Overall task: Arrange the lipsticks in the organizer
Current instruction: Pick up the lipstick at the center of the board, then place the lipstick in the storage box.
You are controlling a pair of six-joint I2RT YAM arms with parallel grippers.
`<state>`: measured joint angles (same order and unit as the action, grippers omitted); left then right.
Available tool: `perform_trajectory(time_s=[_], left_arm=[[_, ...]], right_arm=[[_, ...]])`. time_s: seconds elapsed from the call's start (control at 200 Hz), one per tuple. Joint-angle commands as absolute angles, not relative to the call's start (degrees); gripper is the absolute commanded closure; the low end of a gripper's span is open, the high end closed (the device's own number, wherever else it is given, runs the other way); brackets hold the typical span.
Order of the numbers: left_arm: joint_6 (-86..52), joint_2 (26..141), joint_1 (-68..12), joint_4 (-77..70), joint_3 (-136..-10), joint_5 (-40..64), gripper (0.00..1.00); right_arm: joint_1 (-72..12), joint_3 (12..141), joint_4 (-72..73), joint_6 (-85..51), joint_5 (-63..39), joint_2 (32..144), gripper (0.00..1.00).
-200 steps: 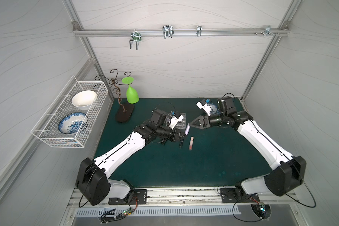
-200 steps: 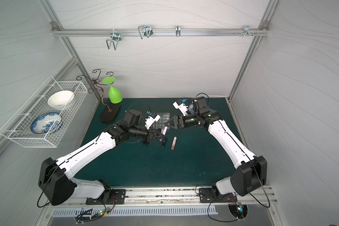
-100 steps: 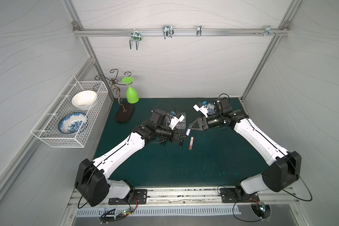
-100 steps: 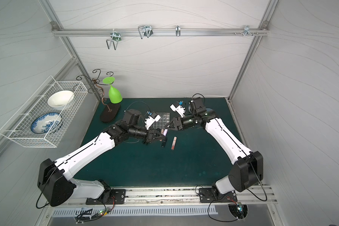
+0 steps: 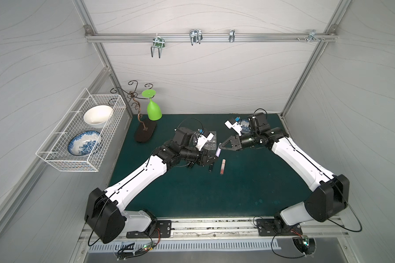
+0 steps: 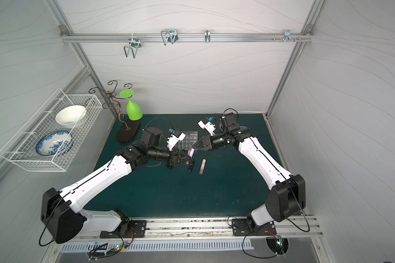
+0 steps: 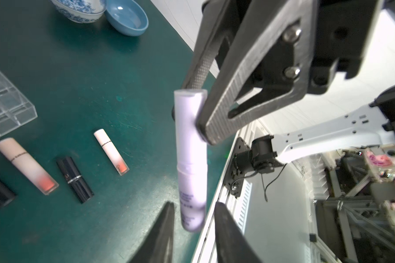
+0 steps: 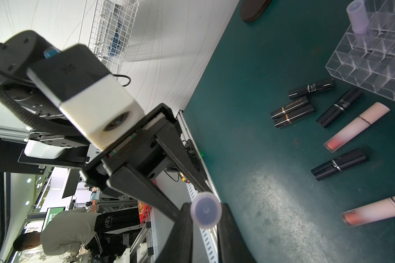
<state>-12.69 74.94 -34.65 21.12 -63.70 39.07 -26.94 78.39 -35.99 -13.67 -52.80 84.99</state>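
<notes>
**Lilac tube passes to the right gripper**

In both top views the lilac lipstick (image 5: 219, 152) hangs above the green mat (image 5: 237, 193), just in front of the organizer (image 5: 211, 142). The left gripper (image 5: 213, 157) and right gripper (image 5: 221, 147) meet at it. A peach lipstick (image 5: 222, 166) and a black lipstick (image 5: 211, 168) lie on the mat just beside.

The left wrist view shows the right gripper (image 7: 195, 107) clamped on the tube's upper end. The left gripper (image 7: 193, 205) has its jaws parted around the lower end, with a gap on each side, so it grips nothing.

The right wrist view looks down the tube's round end (image 8: 205, 213), pinched between the right gripper's fingers (image 8: 186, 218). Beyond it, a second lilac lipstick (image 8: 358, 18) stands in a corner cell of the organizer (image 8: 374, 59). Several black tubes (image 8: 292, 111) lie loose beside it.

This looks like a handover at its release. To do it well, the left gripper should back away clear of the tube without brushing it. The right gripper's hold is short and near one end, so any knock could swing the tube. The right arm should then move slowly, bring the tube upright over a free cell, lower it in, and let go only once it is seated.
</notes>
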Motion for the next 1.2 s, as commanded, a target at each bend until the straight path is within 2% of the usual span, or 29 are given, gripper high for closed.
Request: perform_trajectory(time_s=[0.0,0.1,0.165,0.32,0.455,0.69,0.845,1.196], left_arm=[[-11.4,72.6,-35.0,19.8,-63.0,35.2,0.52],[-11.2,71.1,-34.9,20.2,-62.4,29.4,0.37],[-11.3,69.5,-34.7,20.0,-61.5,24.1,0.31],[-12.9,64.6,-33.6,17.8,-57.6,8.2,0.33],[-14.9,61.4,-31.1,15.2,-53.2,0.1,0.36],[-17.7,57.9,-27.7,9.6,-47.1,-2.9,0.39],[-18.2,56.5,-27.7,7.0,-44.9,-4.7,0.41],[-16.6,54.8,-27.5,4.8,-42.8,-6.0,0.43]], right_arm=[[-27.2,79.5,-33.8,-14.4,-51.1,86.4,0.88],[-27.3,80.5,-33.0,-14.4,-47.5,87.4,0.88],[-27.6,81.5,-32.3,-14.2,-43.4,88.5,0.88],[-31.7,86.8,-31.7,-10.6,-30.7,93.3,0.87],[-36.8,92.0,-30.0,-7.4,-19.2,99.3,0.85],[-41.3,96.6,-22.5,-4.5,-6.2,108.0,0.85],[-41.3,98.9,-17.6,-3.1,-3.4,113.9,0.84],[-40.2,112.9,-17.8,-1.8,0.3,127.8,0.84]])
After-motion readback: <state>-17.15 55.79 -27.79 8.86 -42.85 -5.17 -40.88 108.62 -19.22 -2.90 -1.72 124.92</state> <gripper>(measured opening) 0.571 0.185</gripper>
